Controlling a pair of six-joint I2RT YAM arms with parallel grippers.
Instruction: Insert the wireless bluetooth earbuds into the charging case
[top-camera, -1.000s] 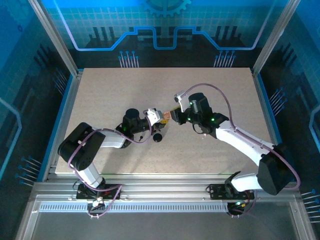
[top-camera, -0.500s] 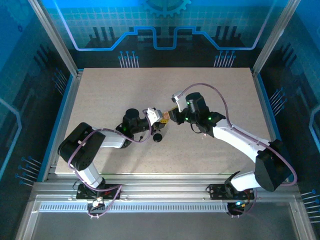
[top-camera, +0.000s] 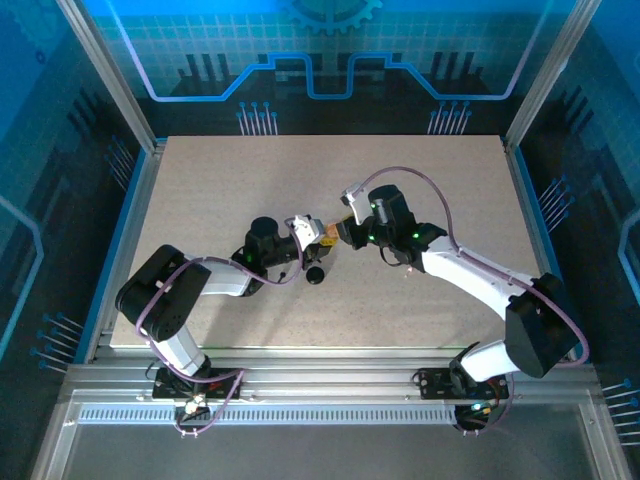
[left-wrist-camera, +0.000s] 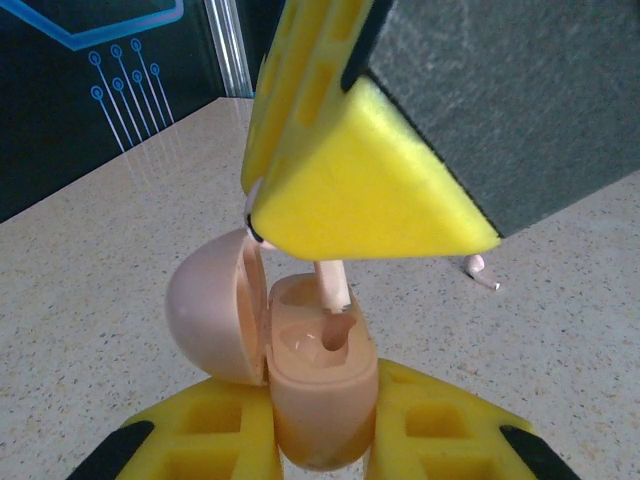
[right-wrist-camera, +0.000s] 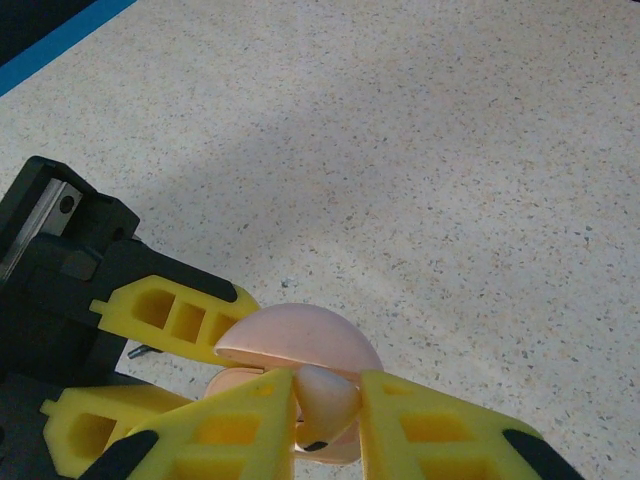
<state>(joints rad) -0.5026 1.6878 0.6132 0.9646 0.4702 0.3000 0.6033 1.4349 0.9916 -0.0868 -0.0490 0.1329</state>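
Your speckled beige tabletop (top-camera: 230, 180) sits inside blue-lit walls (top-camera: 330, 50). The left gripper (left-wrist-camera: 322, 430) clamps an open pink round case (left-wrist-camera: 320, 390), and the right gripper (right-wrist-camera: 325, 410) pinches a pale pink earbud (right-wrist-camera: 325, 397). The left wrist view's mid-right shows a second earbud (left-wrist-camera: 478, 268) lying loose.

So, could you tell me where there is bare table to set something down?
The far half of the table, up to the back rail, is bare, as is the near middle by the front edge. The centre is crowded: the left gripper holds the pink case, the right gripper a pink earbud over it.
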